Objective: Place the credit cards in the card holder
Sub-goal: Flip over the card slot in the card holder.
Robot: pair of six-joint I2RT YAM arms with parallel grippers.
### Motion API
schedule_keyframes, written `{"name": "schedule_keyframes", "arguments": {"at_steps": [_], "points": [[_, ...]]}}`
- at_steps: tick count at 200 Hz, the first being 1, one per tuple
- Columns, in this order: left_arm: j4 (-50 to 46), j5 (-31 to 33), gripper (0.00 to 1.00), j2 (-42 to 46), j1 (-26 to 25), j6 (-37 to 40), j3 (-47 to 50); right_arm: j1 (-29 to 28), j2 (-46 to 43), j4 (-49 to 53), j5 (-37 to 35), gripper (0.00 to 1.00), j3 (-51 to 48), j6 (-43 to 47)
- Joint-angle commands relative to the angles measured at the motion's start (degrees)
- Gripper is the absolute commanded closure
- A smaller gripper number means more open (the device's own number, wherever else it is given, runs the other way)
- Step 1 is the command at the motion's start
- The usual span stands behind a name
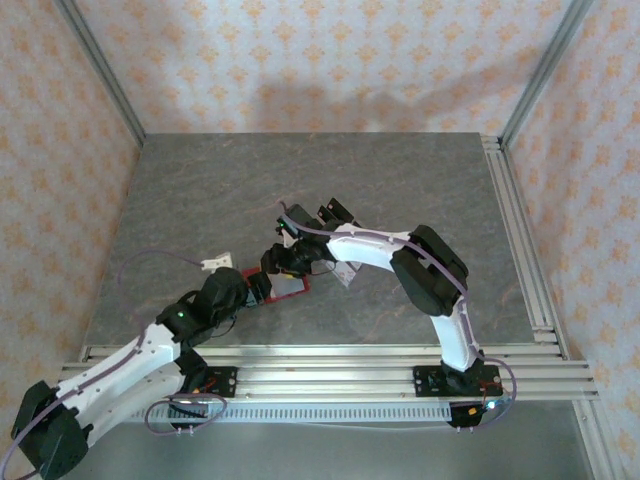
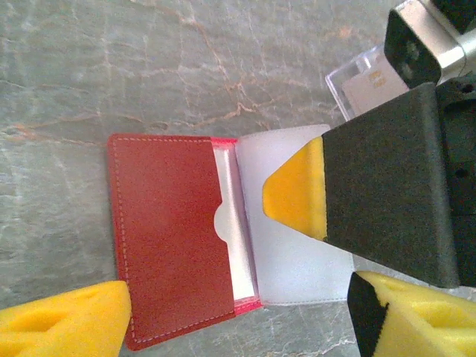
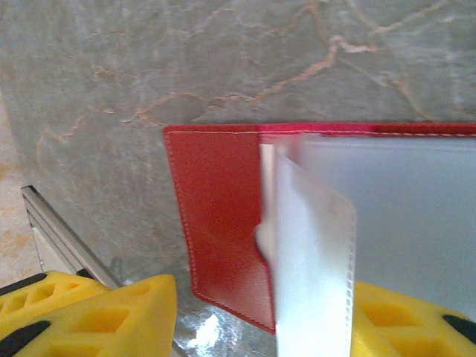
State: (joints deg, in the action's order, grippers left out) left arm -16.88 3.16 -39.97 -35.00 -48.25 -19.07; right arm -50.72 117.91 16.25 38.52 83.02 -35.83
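Hangs with the left gripper [image 2: 239, 316] spread wide, its yellow pads [image 2: 67, 320] well apart and flanking the near edge of the card holder [image 2: 175, 238], pinching nothing. Cannot tell whether the left-hand pad touches the holder's red corner or is clear of it. Faces the right gripper [image 3: 262, 312] set opposite, jaws part-way apart and clamped on nothing that shows; presses one yellow fingertip [image 2: 294, 190] of that gripper flat on a pale clear pocket leaf [image 2: 297, 260]. Shows, from the right wrist, a stitched clear leaf [image 3: 316, 260] standing up off the holder between the fingers, blurred, close to the right-hand pad. Finds the holder lying open and flat, red flap with a half-round notch on one side, glossy pale pockets beside it, on the grey marbled table [image 1: 400, 180], about the middle and toward the near rails, between the two grippers. Finds, past the right gripper and just beyond the holder, a clear tray [image 2: 336, 80] with one grey-white credit card [image 2: 370, 88] inside.
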Motion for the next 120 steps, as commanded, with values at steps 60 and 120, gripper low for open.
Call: {"name": "schedule_keyframes", "arguments": {"at_steps": [60, 120], "points": [[-9.49, 8.92, 0.09, 2.92, 0.01, -4.78, -3.30, -3.80, 6.02, 0.57, 0.80, 0.49, 7.86, -3.21], [-10.56, 10.63, 0.03, 0.64, 0.02, -5.75, -6.00, -3.95, 8.32, -1.33, 0.87, 0.49, 8.26, -5.14]]}}
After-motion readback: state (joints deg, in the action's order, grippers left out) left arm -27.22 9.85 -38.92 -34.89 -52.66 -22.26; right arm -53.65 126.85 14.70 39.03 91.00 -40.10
